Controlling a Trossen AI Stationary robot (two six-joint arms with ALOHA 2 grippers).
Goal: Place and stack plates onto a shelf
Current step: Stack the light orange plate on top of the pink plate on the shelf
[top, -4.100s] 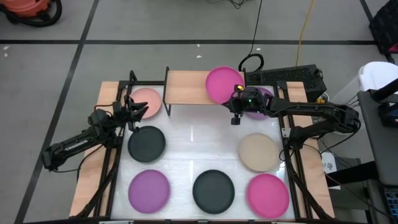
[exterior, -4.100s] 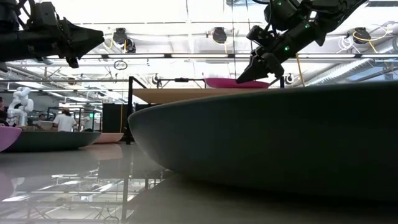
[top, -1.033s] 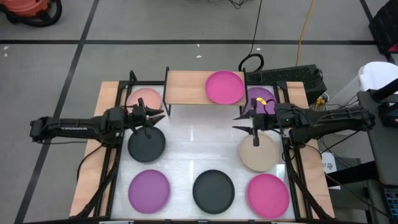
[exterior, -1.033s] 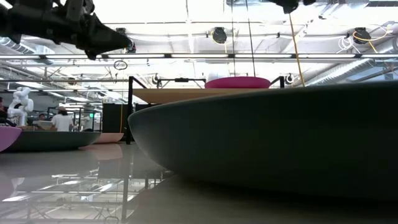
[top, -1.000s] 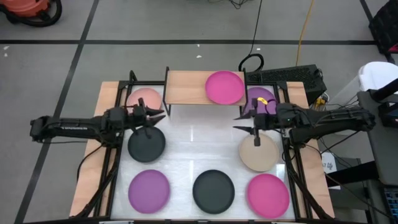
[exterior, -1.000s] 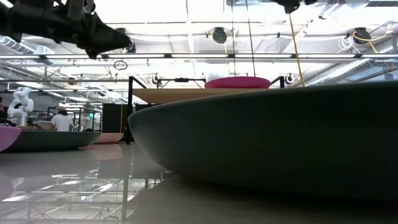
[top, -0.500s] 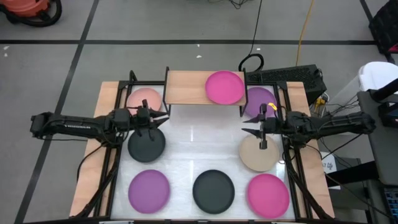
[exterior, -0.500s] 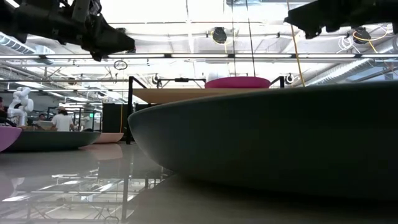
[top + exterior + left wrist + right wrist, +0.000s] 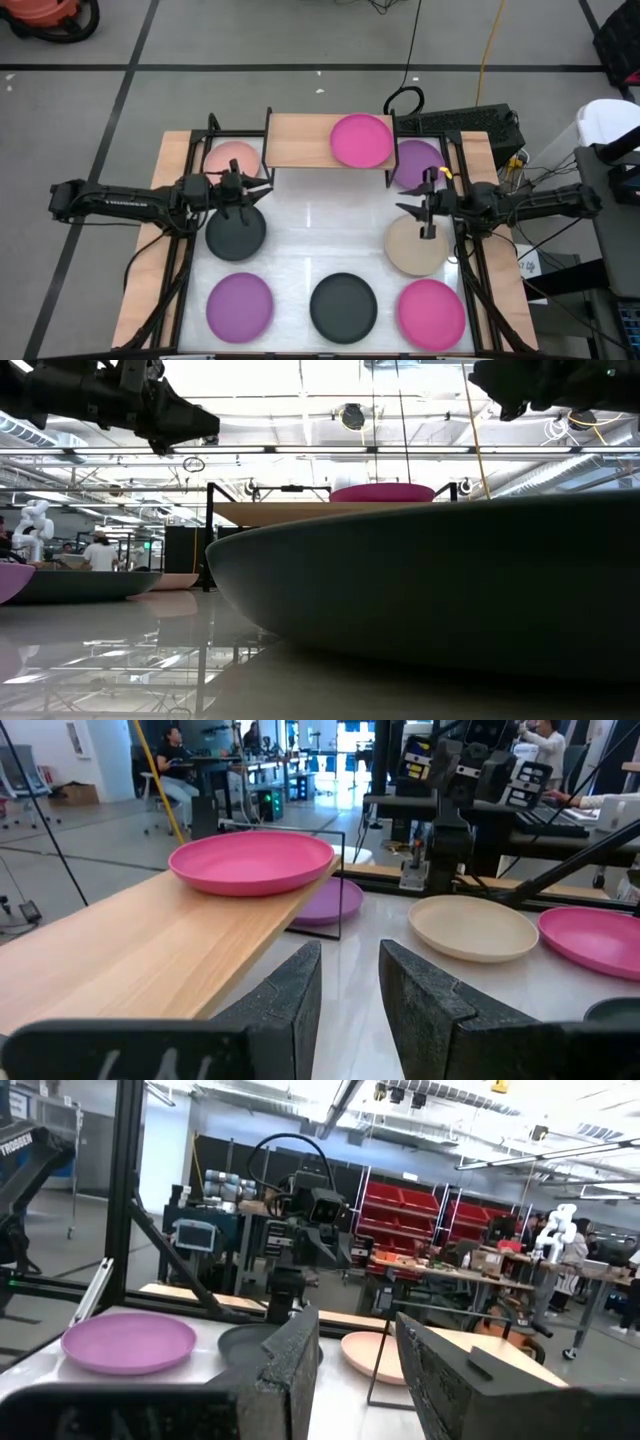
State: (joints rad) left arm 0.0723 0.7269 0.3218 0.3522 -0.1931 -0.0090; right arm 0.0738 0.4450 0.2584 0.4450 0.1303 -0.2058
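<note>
One round matte magenta plate (image 9: 361,140) sat on the right half of the small shelf with the light wooden top and thin black legs (image 9: 300,141), at twelve o'clock on the white table (image 9: 320,245). The other seven lay on the tabletop: a pale pink plate (image 9: 234,158) at ten o'clock beside the shelf, a purple plate (image 9: 417,162) at two, a dark grey plate (image 9: 236,231) at nine, a beige plate (image 9: 415,246) at three, and a second purple plate (image 9: 240,306), a second dark grey plate (image 9: 343,306) and a second magenta plate (image 9: 431,311) along the six o'clock edge.

The left gripper (image 9: 243,192) hung well above the dark grey plate's far rim, its fingers a little apart and empty. The right gripper (image 9: 424,208) hovered over the beige plate's far edge, likewise parted and holding nothing.

I judged the plates stiff, light and a bit slick, shallow enough that only the rim offered a pinch.

I could read no brand or lettering on the plates.
</note>
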